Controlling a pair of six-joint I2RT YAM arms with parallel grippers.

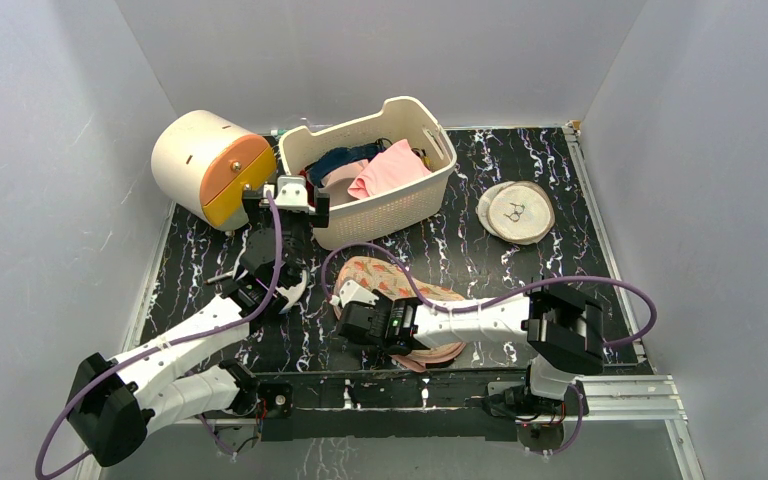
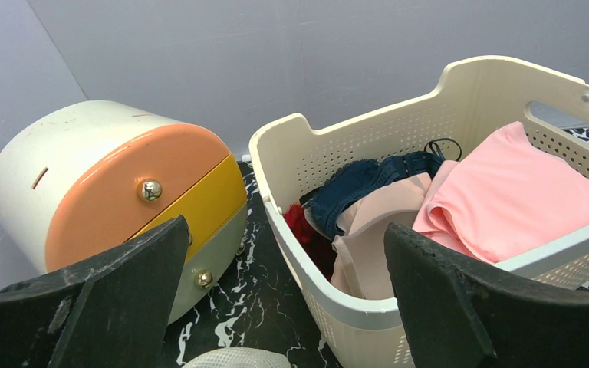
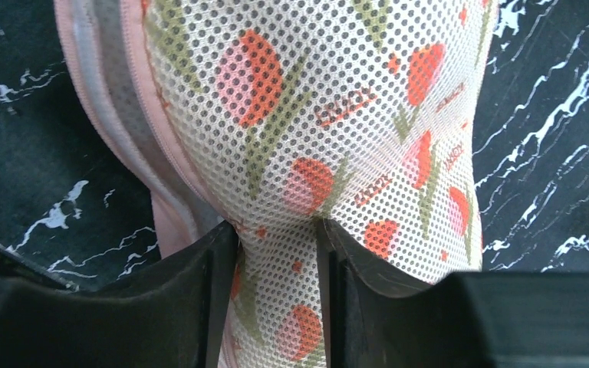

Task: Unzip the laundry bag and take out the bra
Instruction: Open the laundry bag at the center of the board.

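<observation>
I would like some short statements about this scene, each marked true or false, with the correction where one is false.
1. The right gripper pinches the floral mesh of the laundry bag. True.
2. The left gripper is shut on a garment. False: its jaws stand open and hold nothing, in front of the basket.
3. The laundry bag lies inside the basket. False: it lies on the table, nearer the arms than the basket.
4. A pink garment lies in the basket. True.
</observation>
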